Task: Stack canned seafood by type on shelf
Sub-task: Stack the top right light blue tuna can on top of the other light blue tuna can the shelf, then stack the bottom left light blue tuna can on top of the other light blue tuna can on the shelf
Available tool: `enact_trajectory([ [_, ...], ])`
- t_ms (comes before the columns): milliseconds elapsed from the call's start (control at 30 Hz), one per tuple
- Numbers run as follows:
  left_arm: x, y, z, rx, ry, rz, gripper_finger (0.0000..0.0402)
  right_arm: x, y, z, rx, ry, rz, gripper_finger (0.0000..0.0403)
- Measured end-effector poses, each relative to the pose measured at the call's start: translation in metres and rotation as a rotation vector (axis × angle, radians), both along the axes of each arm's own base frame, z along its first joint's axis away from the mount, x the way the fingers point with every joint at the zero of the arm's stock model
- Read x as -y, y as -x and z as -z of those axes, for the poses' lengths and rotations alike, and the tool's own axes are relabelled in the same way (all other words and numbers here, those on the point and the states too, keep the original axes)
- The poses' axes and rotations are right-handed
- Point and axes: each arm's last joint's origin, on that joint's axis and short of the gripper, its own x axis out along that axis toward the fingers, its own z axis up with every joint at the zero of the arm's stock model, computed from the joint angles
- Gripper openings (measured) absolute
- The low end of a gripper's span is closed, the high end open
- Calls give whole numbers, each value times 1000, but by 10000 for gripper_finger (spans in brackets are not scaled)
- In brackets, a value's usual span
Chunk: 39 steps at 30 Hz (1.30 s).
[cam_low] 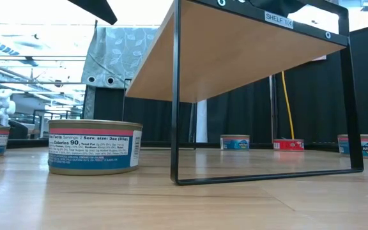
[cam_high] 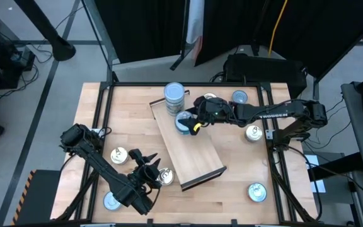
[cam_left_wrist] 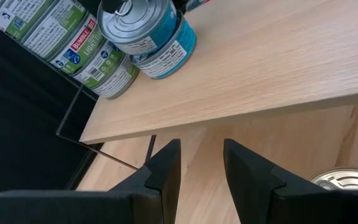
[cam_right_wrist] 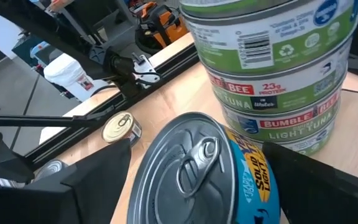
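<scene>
The shelf (cam_high: 191, 151) is a light-wood board on thin dark legs, lying slantwise mid-table. At its far end stands a stack of green-labelled tins (cam_high: 174, 97), also in the right wrist view (cam_right_wrist: 272, 62). My right gripper (cam_high: 190, 122) reaches in from the table's right and is shut on a blue-labelled tin with a silver pull-tab top (cam_right_wrist: 191, 168), just beside that stack. My left gripper (cam_high: 145, 162) is partly open (cam_left_wrist: 201, 168), raised beside the shelf's left edge and near a loose silver-topped tin (cam_high: 164, 178) on the table. My right gripper pinches the blue-labelled tin by its side wall (cam_right_wrist: 257, 180), one finger (cam_right_wrist: 98, 177) on each side. It comes level from the table's right. The tin (cam_left_wrist: 132, 22) sits slightly tilted over a second blue tin (cam_left_wrist: 169, 53) on the shelf.
Loose tins lie on the table: left of the shelf (cam_high: 118, 155), near the left front (cam_high: 112, 200), right front (cam_high: 257, 191), right side (cam_high: 253, 132) and far right (cam_high: 239, 97). In the low view a tin (cam_low: 94, 147) stands by the shelf leg (cam_low: 175, 96).
</scene>
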Motion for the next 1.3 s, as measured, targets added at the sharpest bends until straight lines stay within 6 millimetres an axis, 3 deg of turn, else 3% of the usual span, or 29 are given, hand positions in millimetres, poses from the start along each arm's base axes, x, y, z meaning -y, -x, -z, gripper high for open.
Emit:
enact_trajectory([
  [300,0,0,0,2,2,-1,122,0,-1,-2,22,-9,26,355],
  [667,1,1,1,-28,28,-7,122,-9,4,-10,10,157,-33,355],
  [833,7,14,0,-23,57,-26,122,-14,29,-35,4,250,-74,355],
  [967,15,30,-9,57,126,-51,122,-21,61,-49,-88,295,-131,354],
  [1133,25,46,-24,114,294,-39,122,-28,100,-50,-237,311,-190,329],
  [1300,43,54,-28,9,565,-5,122,-30,132,-41,-194,326,-198,278],
])
